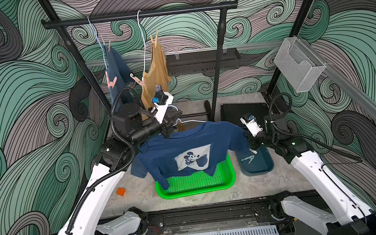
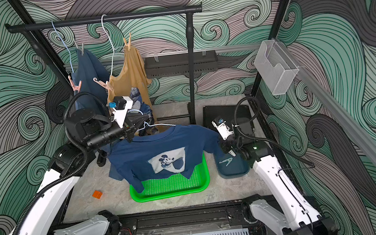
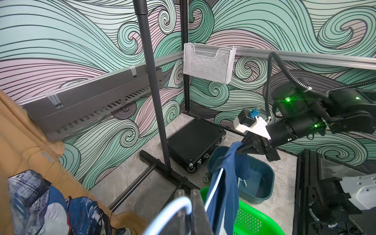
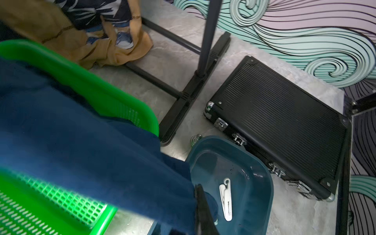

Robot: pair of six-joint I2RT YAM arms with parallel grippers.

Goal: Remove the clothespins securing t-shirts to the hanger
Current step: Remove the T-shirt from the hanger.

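The navy Mickey t-shirt (image 1: 186, 152) hangs on a white wire hanger (image 1: 192, 122) over the green tray. My left gripper (image 3: 189, 201) is shut on the hanger's hook (image 3: 173, 207). At the shirt's right sleeve end, my right gripper (image 1: 249, 143) is shut on the fabric above the teal bin (image 4: 270, 183). A white clothespin (image 4: 226, 199) lies in that bin. On the rail hang the blue t-shirt (image 1: 116, 68) with a grey pin (image 1: 107, 45) and a pink pin (image 1: 111, 82), and the mustard t-shirt (image 1: 156, 73) with a tan pin (image 1: 154, 41) and a pink pin (image 1: 135, 78).
The green perforated tray (image 1: 228, 183) sits mid-table under the shirt's hem. A black case (image 4: 280, 126) lies behind the bin, beside the rack's foot (image 4: 183, 101). An orange cube (image 1: 120, 191) rests at the left. A wire basket (image 1: 299, 64) hangs on the right wall.
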